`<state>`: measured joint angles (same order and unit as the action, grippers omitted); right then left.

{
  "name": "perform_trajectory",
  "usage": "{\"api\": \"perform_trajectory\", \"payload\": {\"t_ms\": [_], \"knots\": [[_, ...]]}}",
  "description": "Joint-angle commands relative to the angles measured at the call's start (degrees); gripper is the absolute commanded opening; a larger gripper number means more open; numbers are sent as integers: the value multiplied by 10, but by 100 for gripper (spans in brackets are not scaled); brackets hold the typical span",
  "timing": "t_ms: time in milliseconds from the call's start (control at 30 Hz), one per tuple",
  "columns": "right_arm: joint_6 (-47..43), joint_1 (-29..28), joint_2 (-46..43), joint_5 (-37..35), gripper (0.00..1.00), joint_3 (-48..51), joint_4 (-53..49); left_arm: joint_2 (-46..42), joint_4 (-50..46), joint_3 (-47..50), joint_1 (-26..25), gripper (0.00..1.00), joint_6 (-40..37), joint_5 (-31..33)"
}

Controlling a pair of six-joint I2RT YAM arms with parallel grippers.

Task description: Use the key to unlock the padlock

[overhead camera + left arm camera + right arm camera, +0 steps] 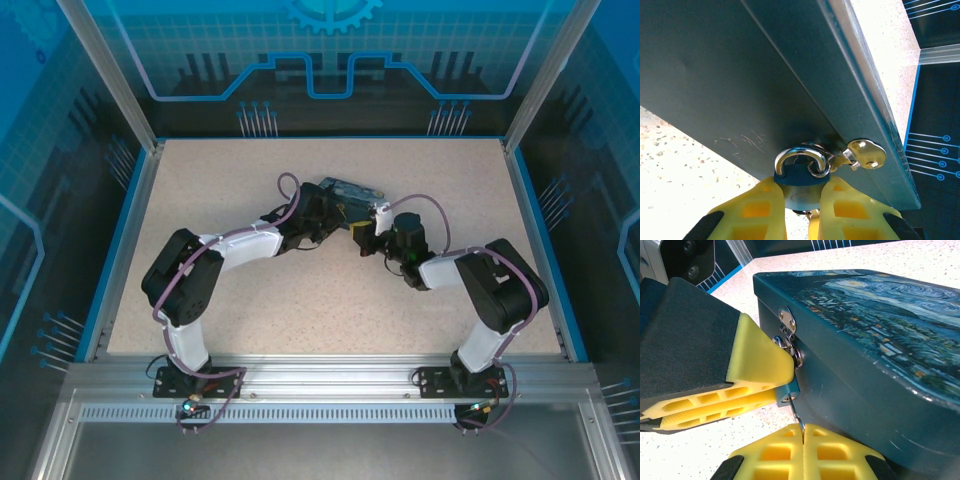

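On the speckled table [200, 300], a little beyond its middle, lies the box [880, 365], flat, its painted lid up and its plain dark side toward both wrist cameras. The left arm [240, 245] and the right arm [470, 275] bend in from their bases and meet at the box's near side, their wrists close together.

The left gripper [802, 192] is clamped on the padlock [799, 176]: its yellow fingers [755, 210] press the bluish body from both sides, and only the top edge of the body shows between them. In the right wrist view one of those fingers [750, 365] comes in from the left and covers most of the padlock, leaving a thin blue edge against the box wall.

The right gripper [803, 430] sits below, its two fingers pressed together with no gap, pinching the key [798, 419].

The padlock hangs at the box's side wall, touching it. Its shackle [799, 148] arches up from the body and passes through a small ring fixed to the box, just beside the round silvery hasp [866, 152].

The key is a thin metal sliver. It stands nearly upright, its lower end in the seam between the right fingers and its upper end at the padlock's underside. How far it reaches into the padlock cannot be told.
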<state>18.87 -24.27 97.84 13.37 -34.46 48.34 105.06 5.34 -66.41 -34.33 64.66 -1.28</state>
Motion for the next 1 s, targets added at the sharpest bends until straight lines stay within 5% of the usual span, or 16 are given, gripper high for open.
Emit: {"api": "perform_trajectory", "payload": {"t_ms": [0,500,967], "knots": [[-2,-13,2,10,0,-16,50,5,14,-19,-15,14,7,-45],[-8,-34,47,-9,0,-32,46,2,31,-19,-15,14,28,-52],[-59,-28,-12,-33,0,-29,10,-10,8,-13,-15,14,21,-52]]}}
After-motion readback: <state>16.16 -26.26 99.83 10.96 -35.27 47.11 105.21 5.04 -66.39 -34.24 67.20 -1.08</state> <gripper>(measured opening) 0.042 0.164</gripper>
